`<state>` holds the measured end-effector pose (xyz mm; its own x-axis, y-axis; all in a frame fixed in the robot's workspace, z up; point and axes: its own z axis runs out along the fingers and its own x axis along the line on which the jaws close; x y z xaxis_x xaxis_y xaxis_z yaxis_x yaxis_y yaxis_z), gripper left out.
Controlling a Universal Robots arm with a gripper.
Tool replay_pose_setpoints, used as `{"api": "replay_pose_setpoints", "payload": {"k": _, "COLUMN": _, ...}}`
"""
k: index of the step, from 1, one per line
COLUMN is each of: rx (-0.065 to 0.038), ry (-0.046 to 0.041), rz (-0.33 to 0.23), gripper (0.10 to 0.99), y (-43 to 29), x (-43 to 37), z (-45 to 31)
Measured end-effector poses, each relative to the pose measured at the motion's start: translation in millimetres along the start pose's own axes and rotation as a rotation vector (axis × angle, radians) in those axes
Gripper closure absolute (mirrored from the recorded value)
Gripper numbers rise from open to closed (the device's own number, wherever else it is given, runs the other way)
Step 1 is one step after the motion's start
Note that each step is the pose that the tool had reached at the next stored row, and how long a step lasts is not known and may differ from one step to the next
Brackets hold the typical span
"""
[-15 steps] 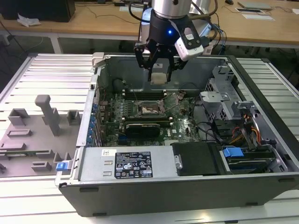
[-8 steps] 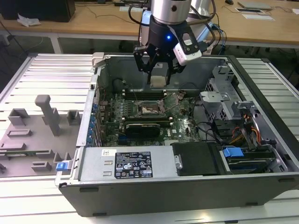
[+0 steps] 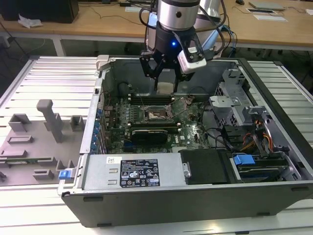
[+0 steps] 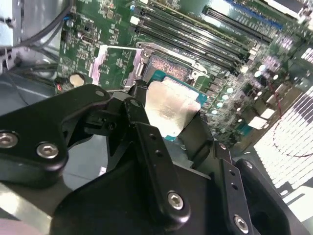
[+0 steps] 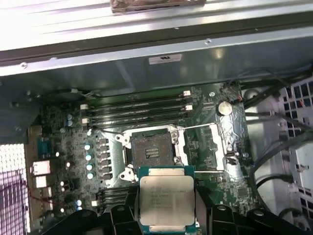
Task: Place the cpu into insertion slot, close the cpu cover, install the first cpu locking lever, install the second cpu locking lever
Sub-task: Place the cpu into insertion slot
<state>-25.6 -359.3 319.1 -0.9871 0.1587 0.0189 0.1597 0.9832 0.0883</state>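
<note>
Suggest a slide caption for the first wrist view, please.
Gripper holding the chip above the circuit board, near the empty socket.

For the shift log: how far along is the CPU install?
The install isn't finished yet. In hand: the pincer grips the cpu above the board. The insertion slot is empty and the cpu cover lies swung open beside it, so seating, closing and locking remain.

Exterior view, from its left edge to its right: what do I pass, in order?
Grey upright post → case's left wall → gripper holding the cpu → metal drive cage.
</note>
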Motion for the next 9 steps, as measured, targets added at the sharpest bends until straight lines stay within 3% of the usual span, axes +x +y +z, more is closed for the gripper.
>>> {"api": "replay_pose_setpoints", "payload": {"k": 9, "rx": -0.004, "ry": -0.0167, "rz": 0.188, "gripper": 0.545, "y": -0.4, "x": -0.1, "z": 4.1}}
